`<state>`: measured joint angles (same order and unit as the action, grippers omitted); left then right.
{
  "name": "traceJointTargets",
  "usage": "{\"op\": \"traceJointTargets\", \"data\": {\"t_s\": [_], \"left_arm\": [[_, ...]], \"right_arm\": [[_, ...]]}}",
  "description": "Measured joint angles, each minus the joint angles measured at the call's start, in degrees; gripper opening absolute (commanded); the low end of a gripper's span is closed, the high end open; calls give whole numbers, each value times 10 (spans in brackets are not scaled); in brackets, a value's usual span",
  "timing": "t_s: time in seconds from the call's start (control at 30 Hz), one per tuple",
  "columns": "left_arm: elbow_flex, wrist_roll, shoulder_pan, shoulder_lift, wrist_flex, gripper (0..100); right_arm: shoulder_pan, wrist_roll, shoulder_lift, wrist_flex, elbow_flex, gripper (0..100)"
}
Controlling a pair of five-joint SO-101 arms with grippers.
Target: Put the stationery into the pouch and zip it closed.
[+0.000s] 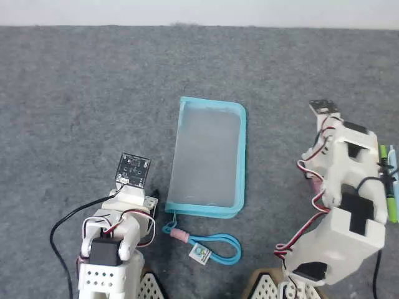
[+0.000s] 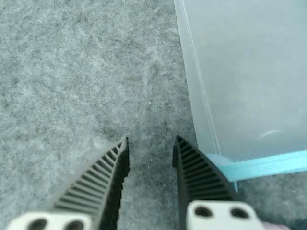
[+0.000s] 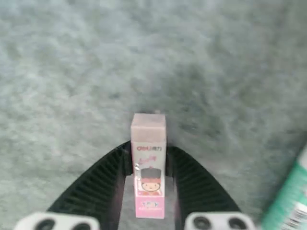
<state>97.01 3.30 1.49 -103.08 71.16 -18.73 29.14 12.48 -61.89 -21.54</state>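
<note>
Grey felt-like cloth [image 1: 75,93] covers the table up to a pale wall [image 1: 199,12]. On it the clear, teal-edged pouch [image 1: 209,159] lies flat between my arms, its teal strap [image 1: 218,246] carrying a small printed tag [image 1: 200,253]. My left hand [image 2: 152,140] hangs open just beside the pouch's corner, and my right hand [image 3: 148,147] is closed on an eraser [image 3: 148,165] whose pink sleeve shows a cartoon figure and small print, with green pens [image 1: 391,202] near that arm

We are holding our left gripper [image 2: 151,143] parted at seven o'clock, and our right gripper [image 3: 148,149] at four o'clock is clamping an eraser [image 3: 148,127].
</note>
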Motion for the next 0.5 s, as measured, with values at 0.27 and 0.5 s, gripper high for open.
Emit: {"op": "traceJointTargets", "data": {"t_s": [0.27,0.5], "left_arm": [[0,0,0,0,0,145],[0,0,0,0,0,145]], "right_arm": [[-98,47,-23,-28,34,88],[-120,47,-23,-28,52,204]]}}
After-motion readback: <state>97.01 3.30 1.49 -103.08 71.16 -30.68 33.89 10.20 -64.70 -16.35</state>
